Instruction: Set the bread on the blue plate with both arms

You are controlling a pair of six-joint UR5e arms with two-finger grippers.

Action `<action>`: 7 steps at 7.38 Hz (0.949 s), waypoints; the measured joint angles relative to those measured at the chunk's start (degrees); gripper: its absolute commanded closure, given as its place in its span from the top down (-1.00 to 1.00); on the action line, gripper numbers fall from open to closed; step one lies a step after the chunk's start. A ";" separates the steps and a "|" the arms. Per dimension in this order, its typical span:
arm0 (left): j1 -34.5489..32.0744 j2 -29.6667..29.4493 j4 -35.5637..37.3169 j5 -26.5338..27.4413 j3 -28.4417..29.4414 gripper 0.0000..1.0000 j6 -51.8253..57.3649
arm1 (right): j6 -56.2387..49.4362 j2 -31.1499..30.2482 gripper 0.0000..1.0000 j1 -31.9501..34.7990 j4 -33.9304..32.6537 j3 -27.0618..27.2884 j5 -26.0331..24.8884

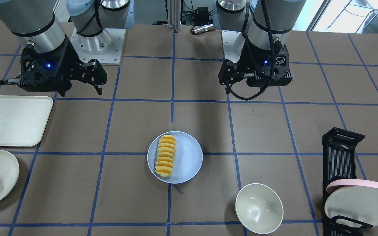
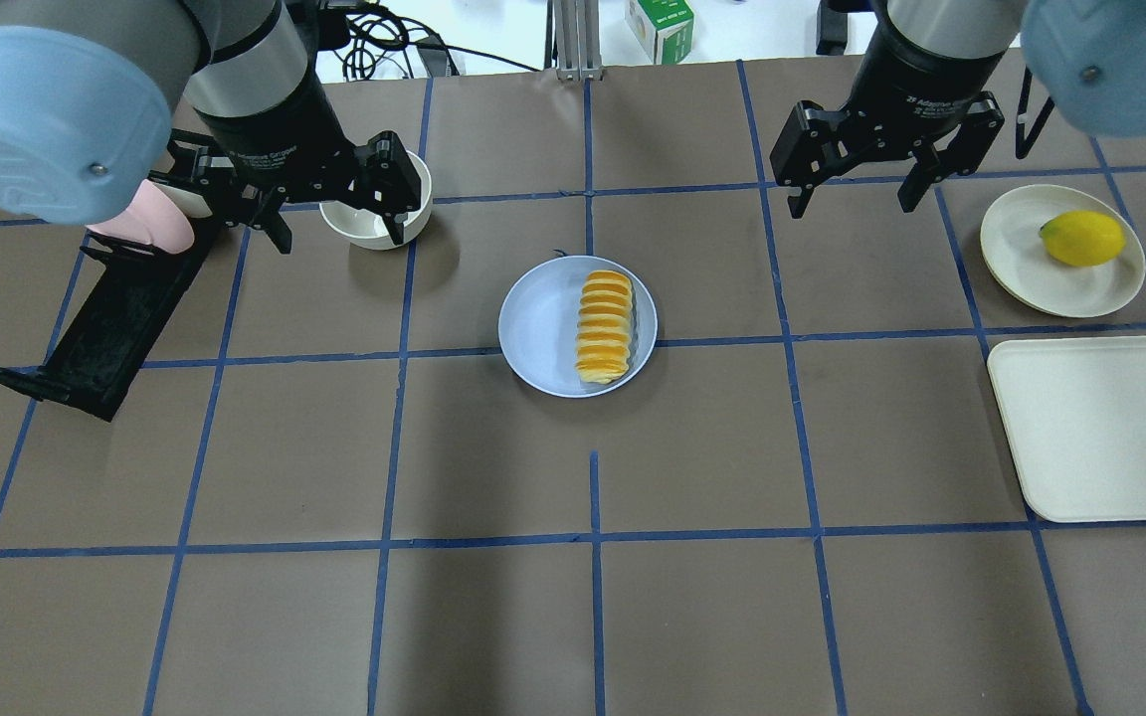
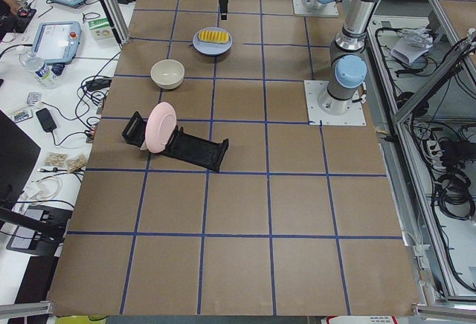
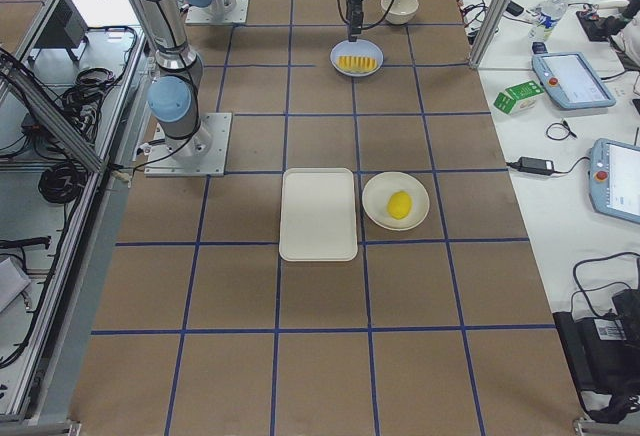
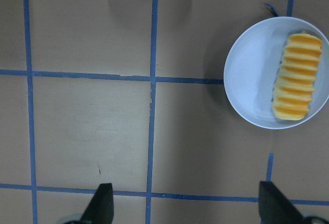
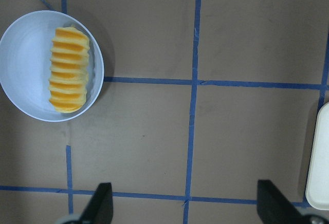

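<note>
The bread (image 2: 605, 326) lies lengthwise on the right half of the blue plate (image 2: 543, 323) at the table's middle; both also show in the front view, the bread (image 1: 166, 156) on the plate (image 1: 189, 157). My left gripper (image 2: 339, 234) is open and empty, raised above the table to the plate's left. My right gripper (image 2: 850, 204) is open and empty, raised to the plate's right. The left wrist view shows the bread (image 5: 298, 77) far off my open fingers (image 5: 103, 206). The right wrist view shows the bread (image 6: 68, 70) likewise.
A cream bowl (image 2: 374, 214) sits to the left of the blue plate. A black dish rack (image 2: 105, 328) holds a pink-rimmed plate (image 1: 361, 203) at the left. At the right are a white tray (image 2: 1105, 428) and a cream plate (image 2: 1021, 259) with a yellow fruit (image 2: 1082, 239).
</note>
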 measured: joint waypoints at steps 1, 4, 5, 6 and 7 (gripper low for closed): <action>-0.06 -0.01 0.00 0.00 0.04 1.00 0.08 | -0.15 0.10 1.00 -0.09 -1.47 0.39 -0.06; -0.17 0.04 -0.35 0.29 0.13 1.00 0.39 | -0.11 0.25 1.00 -0.07 -3.18 0.66 -0.68; -0.19 0.03 -0.36 0.27 0.18 1.00 0.41 | -0.18 0.28 1.00 -0.06 -3.26 0.66 -0.77; -0.14 -0.06 -0.27 0.04 0.28 1.00 0.40 | -0.21 0.32 1.00 -0.06 -3.29 0.66 -0.82; -0.05 -0.29 -0.10 -0.14 0.66 1.00 0.36 | -0.22 0.33 1.00 -0.06 -3.33 0.69 -0.82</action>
